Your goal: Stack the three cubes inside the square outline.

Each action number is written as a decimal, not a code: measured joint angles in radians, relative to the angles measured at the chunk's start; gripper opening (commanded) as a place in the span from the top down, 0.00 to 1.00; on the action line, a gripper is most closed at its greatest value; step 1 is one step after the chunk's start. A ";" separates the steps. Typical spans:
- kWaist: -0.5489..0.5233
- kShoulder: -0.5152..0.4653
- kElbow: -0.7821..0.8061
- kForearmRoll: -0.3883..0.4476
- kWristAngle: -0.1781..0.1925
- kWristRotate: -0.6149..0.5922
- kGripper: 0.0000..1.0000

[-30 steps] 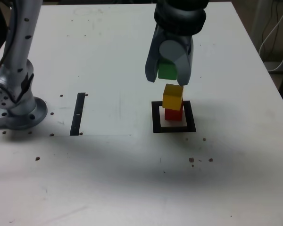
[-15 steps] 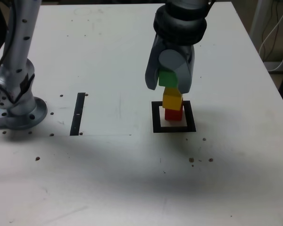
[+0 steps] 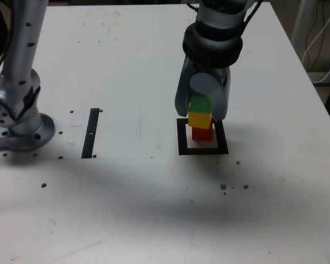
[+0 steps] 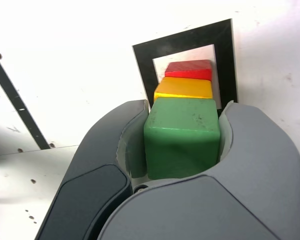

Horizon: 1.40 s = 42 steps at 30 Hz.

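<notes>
The green cube [image 4: 182, 135] is clamped between the two fingers [image 3: 202, 113], which are closed only as far as the cube's width allows. In the exterior view the green cube is seen just above the yellow cube [image 3: 199, 119]; whether the two faces are already touching cannot be told, because the fingers cover the sides of the joint. The yellow cube is resting on the red cube [image 3: 202, 133], and it is turned a little against it and shifted slightly toward the exterior view's left. The red cube is standing inside the square outline [image 3: 181, 137], on its white centre. Further out on the white surface [image 3: 264, 192], a thin black strip [image 3: 90, 133] is seen well apart from the stack, and the arm's base [image 3: 19, 129] is placed at the exterior view's left edge.

Several risks can be judged from here. If the green cube is released before it is fully seated, it may drop and slide off. Because the lower cubes are not aligned exactly, a small sideways push from the fingers could topple the whole stack. When the fingers are opened, their tips hang beside the yellow cube, so it could be knocked.
</notes>
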State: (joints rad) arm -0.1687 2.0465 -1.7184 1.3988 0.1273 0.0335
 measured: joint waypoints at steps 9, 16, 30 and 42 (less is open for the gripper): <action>0.000 0.000 0.001 0.002 0.005 0.003 0.13; 0.000 -0.001 0.005 -0.001 0.014 0.017 0.01; 0.000 -0.233 -0.037 0.144 0.005 0.024 0.01; 0.011 -0.526 0.265 0.156 -0.012 0.033 0.01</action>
State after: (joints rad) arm -0.1577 1.5204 -1.4535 1.5544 0.1157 0.0666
